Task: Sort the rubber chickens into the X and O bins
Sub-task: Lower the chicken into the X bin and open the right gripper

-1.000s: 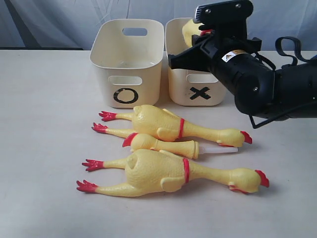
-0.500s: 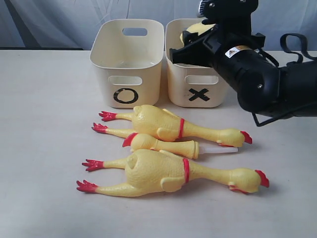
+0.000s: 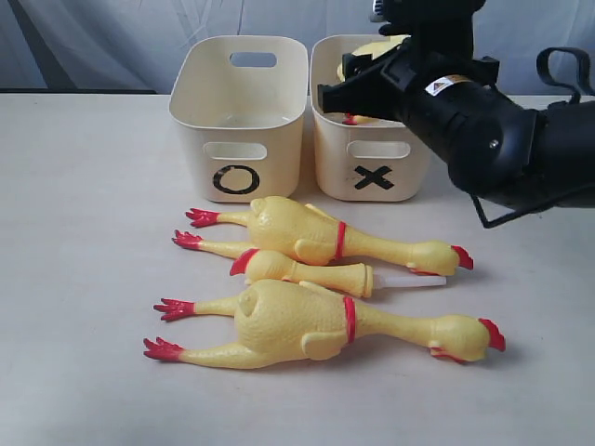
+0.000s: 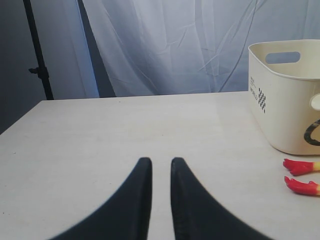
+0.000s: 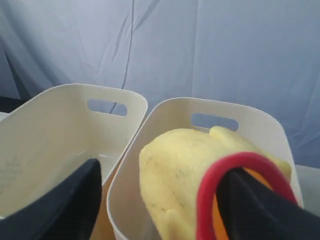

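Looking at the right gripper (image 5: 161, 172) first: it's hanging over the X bin (image 3: 409, 177) with its jaws spread wide. A big chicken (image 3: 381, 45) sits in that bin right between them, its red neck ring facing the wrist camera. One finger (image 5: 65, 205) is way off to the side, up near the X bin's left side and clear of the bird. The other finger (image 5: 250, 210) is tucked in behind the red ring, and I honestly can't tell if it's touching. Either way, that's no grip.

The left gripper (image 4: 156, 162) is well above a bare patch of bench (image 3: 84, 279), off to the side of the O bin. Its jaws are nearly together, with just a thin slit between them and nothing in it.

The other three birds lie on the bench in front of the bins, side by side, the big ones' heads to the right and the small one's to the left in the exterior view. There's a big one at the back (image 3: 297, 228), the small slim one (image 3: 307, 269) in the middle and another big one (image 3: 288, 321) nearest the camera. The small one is wedged between the two big ones, touching or close to it. I can't see any chicken in the O bin from here.
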Robot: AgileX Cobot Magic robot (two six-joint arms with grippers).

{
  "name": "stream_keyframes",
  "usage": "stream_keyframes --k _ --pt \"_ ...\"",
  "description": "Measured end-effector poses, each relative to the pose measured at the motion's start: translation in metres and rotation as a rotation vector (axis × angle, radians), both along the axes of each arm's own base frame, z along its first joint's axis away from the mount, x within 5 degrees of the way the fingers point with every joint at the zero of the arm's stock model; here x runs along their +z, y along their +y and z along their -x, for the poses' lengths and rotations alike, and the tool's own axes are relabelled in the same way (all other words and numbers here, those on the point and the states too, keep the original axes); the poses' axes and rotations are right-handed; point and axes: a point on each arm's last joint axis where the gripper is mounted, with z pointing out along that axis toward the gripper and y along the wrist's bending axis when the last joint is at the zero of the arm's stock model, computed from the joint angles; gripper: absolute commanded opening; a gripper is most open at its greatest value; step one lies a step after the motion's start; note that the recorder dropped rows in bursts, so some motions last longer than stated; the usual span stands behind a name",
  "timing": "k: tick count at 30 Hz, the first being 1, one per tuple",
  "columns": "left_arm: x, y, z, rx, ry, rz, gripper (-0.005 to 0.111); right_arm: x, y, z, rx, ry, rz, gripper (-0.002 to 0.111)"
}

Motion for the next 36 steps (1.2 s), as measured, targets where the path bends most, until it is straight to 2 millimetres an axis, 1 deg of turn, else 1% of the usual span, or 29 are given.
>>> stream_keyframes --k 3,4,7,10,13,15,17,21,23,26,27,30,32,33,34,36 --pt "0.0 0.0 0.0 0.0 0.0 0.0 0.014 0.012 -0.001 -0.005 -0.024 -0.023 -0.025 0.061" --pt "0.0 0.0 0.0 0.0 0.0 0.0 0.014 0.017 -0.002 -0.007 -0.034 -0.007 -0.051 0.06" --pt "0.0 0.0 0.0 0.0 0.0 0.0 0.014 0.031 -0.011 -0.021 -0.006 0.141 -0.159 0.05" --pt "0.0 0.0 0.0 0.0 0.0 0.0 0.014 0.032 -0.018 -0.027 -0.008 0.172 -0.168 0.043" --pt "0.0 0.0 0.0 0.0 0.0 0.0 0.014 0.036 -0.02 -0.028 0.003 0.175 -0.163 0.037" --pt "0.0 0.0 0.0 0.0 0.0 0.0 0.014 0.041 -0.02 -0.03 0.02 0.158 -0.141 0.035" --pt "0.0 0.0 0.0 0.0 0.0 0.0 0.014 0.048 -0.019 -0.033 0.036 0.167 -0.167 0.034" --pt "0.0 0.0 0.0 0.0 0.0 0.0 0.014 0.066 -0.012 -0.039 0.131 0.187 -0.153 0.036" --pt "0.0 0.0 0.0 0.0 0.0 0.0 0.014 0.069 -0.007 -0.041 0.163 0.213 -0.166 0.044" --pt "0.0 0.0 0.0 0.0 0.0 0.0 0.014 0.066 -0.008 -0.045 0.174 0.258 -0.18 0.058" --pt "0.0 0.0 0.0 0.0 0.0 0.0 0.014 0.064 -0.01 -0.045 0.174 0.274 -0.184 0.059" --pt "0.0 0.0 0.0 0.0 0.0 0.0 0.014 0.06 -0.017 -0.05 0.152 0.298 -0.201 0.059" --pt "0.0 0.0 0.0 0.0 0.0 0.0 0.014 0.06 -0.022 -0.052 0.139 0.305 -0.208 0.055" --pt "0.0 0.0 0.0 0.0 0.0 0.0 0.014 0.059 -0.023 -0.053 0.136 0.308 -0.211 0.051" --pt "0.0 0.0 0.0 0.0 0.0 0.0 0.014 0.059 -0.024 -0.053 0.137 0.312 -0.21 0.043" --pt "0.0 0.0 0.0 0.0 0.0 0.0 0.014 0.058 -0.025 -0.052 0.149 0.332 -0.204 0.019"
